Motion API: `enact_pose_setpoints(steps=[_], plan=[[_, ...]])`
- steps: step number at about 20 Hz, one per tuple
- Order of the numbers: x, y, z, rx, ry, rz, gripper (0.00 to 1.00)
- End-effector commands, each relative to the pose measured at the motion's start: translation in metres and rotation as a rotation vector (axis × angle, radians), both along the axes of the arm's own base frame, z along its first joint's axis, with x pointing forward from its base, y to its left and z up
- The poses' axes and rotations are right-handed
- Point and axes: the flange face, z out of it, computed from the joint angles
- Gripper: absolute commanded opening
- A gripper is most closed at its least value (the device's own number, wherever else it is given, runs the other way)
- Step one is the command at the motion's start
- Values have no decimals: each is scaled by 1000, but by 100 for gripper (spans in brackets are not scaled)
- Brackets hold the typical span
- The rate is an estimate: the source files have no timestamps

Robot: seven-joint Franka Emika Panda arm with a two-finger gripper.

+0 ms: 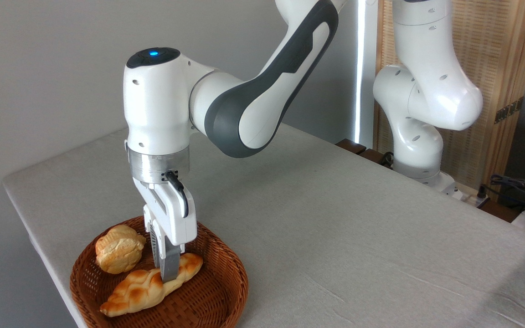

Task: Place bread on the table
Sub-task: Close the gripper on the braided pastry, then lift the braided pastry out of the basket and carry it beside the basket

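The table (317, 218) is covered in light grey cloth with a rounded corner at 9 o'clock; a plain grey wall stands behind it; a slatted wooden screen (495, 68) fills the 2 o'clock area, with cables (517, 187) at 3 o'clock beyond the table edge. The arm's base (419, 150) is mounted at the far edge. A round brown wicker basket (217, 296) sits on the table at 7 o'clock; it holds two items. A pale round bun (119, 248) lies at the basket's 10 o'clock; the bread (139, 289) lies across the basket's middle, pointed ends at 7 and 2 o'clock. The gripper (164, 269) points down into the basket; its fingers are on top of the bread, nearly closed.
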Motion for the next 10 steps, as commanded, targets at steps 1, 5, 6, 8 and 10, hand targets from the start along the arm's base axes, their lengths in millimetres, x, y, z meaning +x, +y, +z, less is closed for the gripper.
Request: enact_pose_setpoints(steps=[1,5,6,8,10], plan=[[-6,9,24,6,-3,0,8],[-8,25,67,3,26,29,8],[-13,30,77,4,43,37,8],[-30,44,104,0,63,57,8],[-54,51,130,-24,103,65,8]])
